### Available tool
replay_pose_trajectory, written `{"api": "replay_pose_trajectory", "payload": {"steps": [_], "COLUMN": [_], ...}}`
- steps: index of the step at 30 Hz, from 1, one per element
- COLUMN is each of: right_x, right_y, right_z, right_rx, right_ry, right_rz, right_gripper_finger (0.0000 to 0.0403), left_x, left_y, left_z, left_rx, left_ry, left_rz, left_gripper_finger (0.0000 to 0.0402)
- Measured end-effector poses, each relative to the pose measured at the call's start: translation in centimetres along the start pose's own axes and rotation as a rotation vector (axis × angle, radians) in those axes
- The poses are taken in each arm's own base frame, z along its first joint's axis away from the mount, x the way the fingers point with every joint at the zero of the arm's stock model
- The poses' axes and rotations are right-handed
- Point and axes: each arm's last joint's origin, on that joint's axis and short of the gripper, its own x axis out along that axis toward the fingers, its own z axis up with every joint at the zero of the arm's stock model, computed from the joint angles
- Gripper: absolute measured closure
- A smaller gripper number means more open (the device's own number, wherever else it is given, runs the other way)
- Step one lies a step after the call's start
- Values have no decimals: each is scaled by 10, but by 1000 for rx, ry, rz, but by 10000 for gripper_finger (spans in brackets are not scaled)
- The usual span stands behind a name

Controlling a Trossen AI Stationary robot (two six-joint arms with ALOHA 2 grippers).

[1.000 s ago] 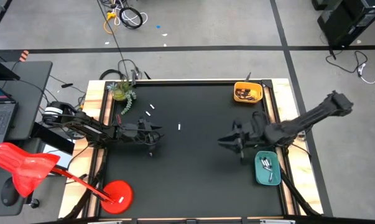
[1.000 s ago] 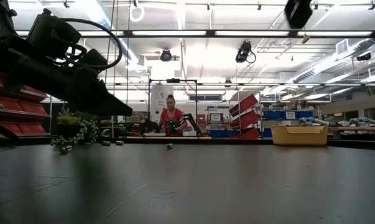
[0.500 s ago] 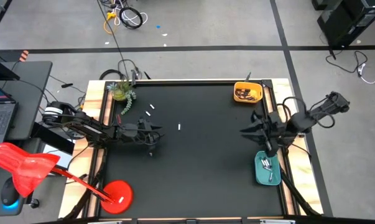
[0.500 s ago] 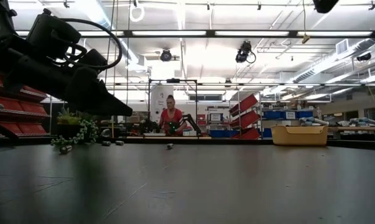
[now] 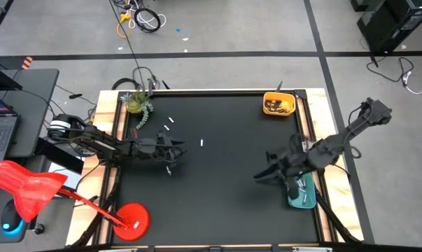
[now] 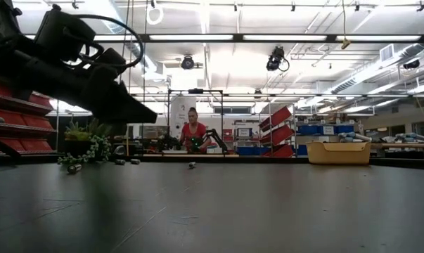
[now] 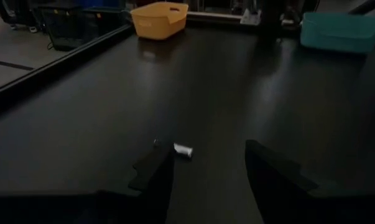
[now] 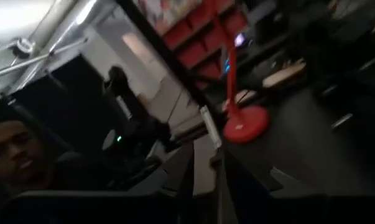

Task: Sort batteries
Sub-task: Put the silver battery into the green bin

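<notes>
Left wrist view shows the left gripper [image 7: 209, 171] with fingers spread, low over the black table [image 7: 249, 87], a small silvery cylindrical battery [image 7: 183, 150] lying well beyond the fingertips at lower centre. Closing here would not touch it. High view: the right gripper [image 5: 261, 176] hangs right of centre by the teal plastic tray [image 5: 306, 199]; its fingers stand nearly together, and whether they hold anything cannot be told.
</notes>
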Motion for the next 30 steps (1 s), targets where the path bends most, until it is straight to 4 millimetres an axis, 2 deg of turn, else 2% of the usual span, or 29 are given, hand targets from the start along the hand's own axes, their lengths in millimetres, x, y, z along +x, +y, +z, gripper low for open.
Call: {"api": "replay_pose_trajectory", "payload": {"steps": [9, 14, 19, 23, 30], "right_x": [76, 104, 128, 148, 195], "right_y": [30, 44, 50, 30, -47], "right_z": [12, 21, 33, 26, -6], "right_rx": [-14, -47, -69, -99, -261], "right_ry": [251, 339, 349, 434, 522], "right_rz": [68, 70, 92, -27, -342], "right_gripper_finger": [316, 317, 317, 317, 317], "left_x": [3, 3, 3, 3, 3], "left_y": [-2, -2, -2, -2, 1], "left_z": [6, 5, 4, 4, 2], "left_rx": [-3, 6, 11, 12, 52], "left_ry": [-17, -4, 7, 7, 21], "left_rz": [-3, -1, 1, 1, 80], "left_gripper_finger": [204, 204, 204, 204, 204]}}
